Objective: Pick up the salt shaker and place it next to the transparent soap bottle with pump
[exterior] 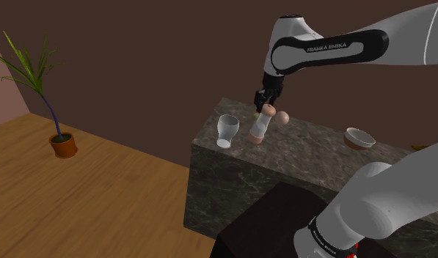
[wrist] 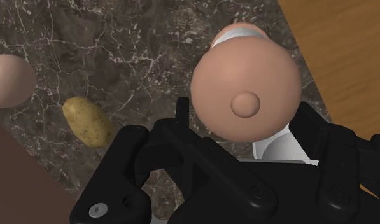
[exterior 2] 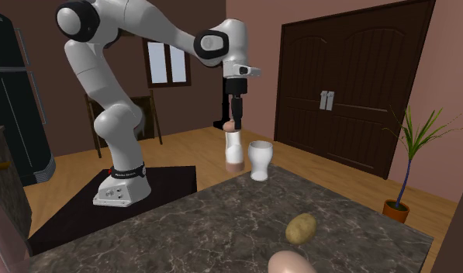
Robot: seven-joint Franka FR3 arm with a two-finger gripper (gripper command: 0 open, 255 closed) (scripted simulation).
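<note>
The salt shaker [exterior: 259,129], a pale body under a rounded pinkish cap, sat clasped at its neck between the two black fingers of the gripper [exterior: 265,102], which had closed narrowly around it just below the cap. In the shoulder view the shaker leaned, its top toward the gripper and its base low over the dark marbled counter [exterior: 312,157]; whether the base touched the stone could not be told. It was just beside the white cup [exterior: 227,130], on the shoulder view's right of it and apart from it, both near the counter's edge. A potato [wrist: 86,119] lay on the counter farther from the cup than the shaker. A brown bowl [exterior: 360,137] with a pale inside stood well apart from the cup, farther along the counter toward the shoulder view's right. A potted plant [exterior: 61,143] stood on the wooden floor, well away from the cup toward the shoulder view's left.
</note>
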